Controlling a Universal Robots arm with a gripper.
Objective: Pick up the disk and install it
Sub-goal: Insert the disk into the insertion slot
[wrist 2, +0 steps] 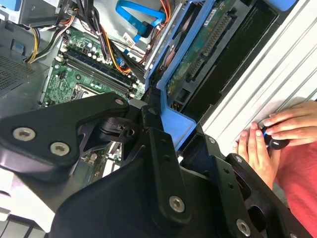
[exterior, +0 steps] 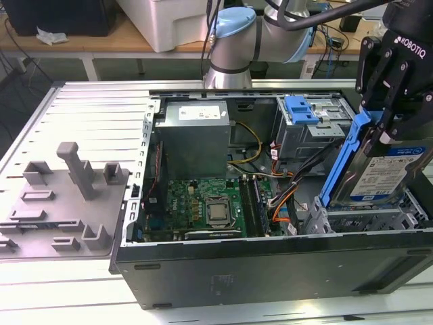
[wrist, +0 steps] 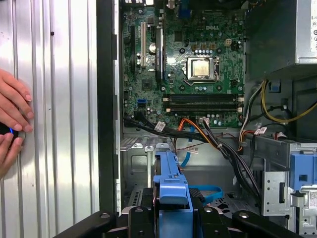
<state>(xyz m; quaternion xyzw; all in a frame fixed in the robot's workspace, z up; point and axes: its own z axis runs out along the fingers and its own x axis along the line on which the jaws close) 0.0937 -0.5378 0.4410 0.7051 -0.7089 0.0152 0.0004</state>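
Clamping the disk (exterior: 387,172) by its blue rail (exterior: 340,162), the gripper (exterior: 382,127) holds it tilted over the drive bay (exterior: 369,220): pickup done, seating apparently left.

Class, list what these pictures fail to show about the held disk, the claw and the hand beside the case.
Exterior view: the lower end of the disk is hidden by the drive bay; depth unclear.
Exterior view: the claw is cut off by the top edge.
First wrist view: the hand, cut by the edge, covers a dark object.
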